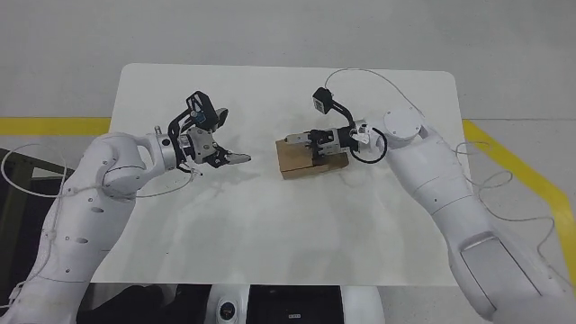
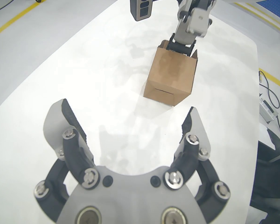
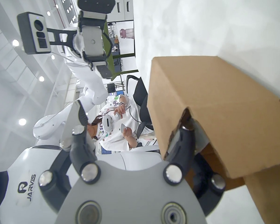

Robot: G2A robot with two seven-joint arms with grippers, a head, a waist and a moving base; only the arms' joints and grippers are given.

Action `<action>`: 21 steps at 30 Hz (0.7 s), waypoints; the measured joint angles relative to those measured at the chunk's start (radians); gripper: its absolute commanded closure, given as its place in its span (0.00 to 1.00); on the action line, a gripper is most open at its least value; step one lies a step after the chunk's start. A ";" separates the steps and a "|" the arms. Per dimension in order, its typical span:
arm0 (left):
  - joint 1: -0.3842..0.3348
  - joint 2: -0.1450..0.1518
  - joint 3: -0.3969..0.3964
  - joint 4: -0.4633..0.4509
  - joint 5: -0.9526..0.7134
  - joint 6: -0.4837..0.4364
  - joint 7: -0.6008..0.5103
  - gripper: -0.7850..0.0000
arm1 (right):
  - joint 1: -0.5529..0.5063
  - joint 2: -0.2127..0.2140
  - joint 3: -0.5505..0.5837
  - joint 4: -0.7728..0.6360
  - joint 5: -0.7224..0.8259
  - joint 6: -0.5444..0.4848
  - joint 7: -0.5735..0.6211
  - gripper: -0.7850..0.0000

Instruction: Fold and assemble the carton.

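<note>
One carton [image 2: 170, 75] centred, left pincer [image 2: 128, 106] well apart

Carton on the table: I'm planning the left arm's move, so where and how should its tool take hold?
Likely the closed end, pinched across its two side walls, approached level from the side of the left tool. The carton lies on its side with that end facing the open left tool. The right tool occupies the far open end, one finger inside.

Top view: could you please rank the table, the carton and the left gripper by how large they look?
1. table, by far the largest.
2. carton and left gripper: about alike. The gripper may be nearer the camera, so I leave them unranked.
</note>
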 measured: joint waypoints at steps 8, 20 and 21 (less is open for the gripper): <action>0.021 -0.006 0.045 -0.033 0.175 -0.039 0.142 0.00 | -0.099 0.058 0.112 -0.168 -0.032 0.052 0.019 0.00; 0.031 -0.024 0.145 -0.083 0.183 0.006 0.153 0.00 | -0.236 0.127 0.256 -0.390 -0.108 0.123 0.028 0.00; 0.031 -0.025 0.152 -0.090 0.182 0.011 0.152 0.00 | -0.245 0.130 0.264 -0.403 -0.110 0.127 0.029 0.00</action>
